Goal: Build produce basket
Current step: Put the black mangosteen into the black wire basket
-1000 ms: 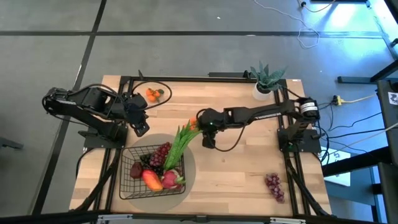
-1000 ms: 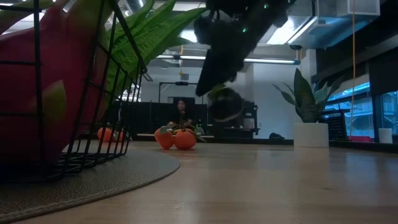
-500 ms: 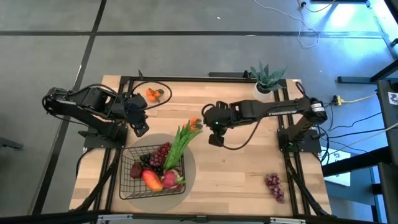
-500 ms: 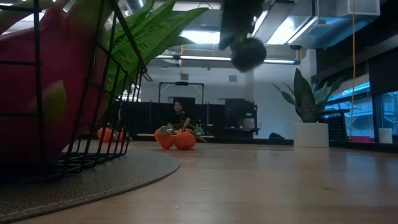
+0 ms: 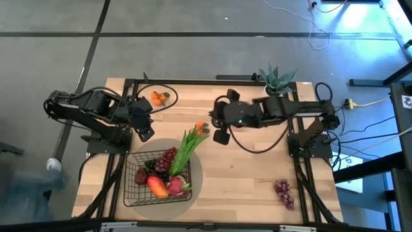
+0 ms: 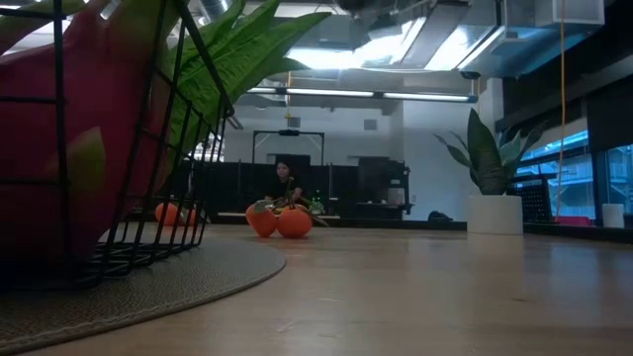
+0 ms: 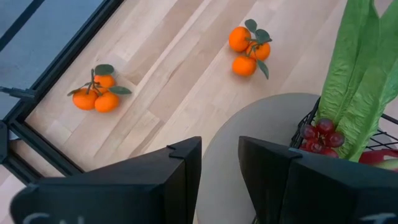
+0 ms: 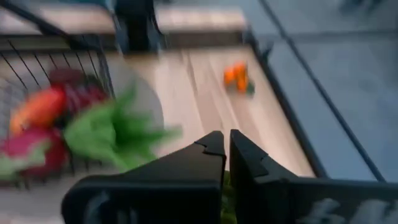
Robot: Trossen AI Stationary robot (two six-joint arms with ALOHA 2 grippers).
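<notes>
Black wire-mesh basket point(image 5: 136, 188): shallow, roughly square, set on a round grey mat point(image 5: 197, 169) at the table's front left. Contents: a dark red-purple grape bunch point(image 5: 166, 160), a red-orange mango point(image 5: 156, 186), a pink dragon fruit point(image 5: 176, 186), and long green leafy stalks point(image 5: 186, 149) that lean over the basket's far right corner.

Loose produce on the light wooden table point(image 5: 244, 174): one cluster of small oranges with leaves point(image 5: 200, 127) just beyond the tips of the stalks; a second orange cluster point(image 5: 158, 98) at the table's far left edge; a second dark grape bunch point(image 5: 284, 193) near the front right corner, well apart from the basket.

Right gripper point(image 5: 222, 136): over the table's middle, just right of the nearer orange cluster, above the surface. In its wrist view the two dark fingers point(image 8: 212, 147) stand almost together, a thin gap between them, something yellow-green seen in it.

Left gripper point(image 5: 145, 131): by the basket's far left corner, over the mat's edge. Fingers point(image 7: 185, 155) narrowly parted, holding nothing.

Spiky green plant in a white pot point(image 5: 275, 84): far right edge of the table.
</notes>
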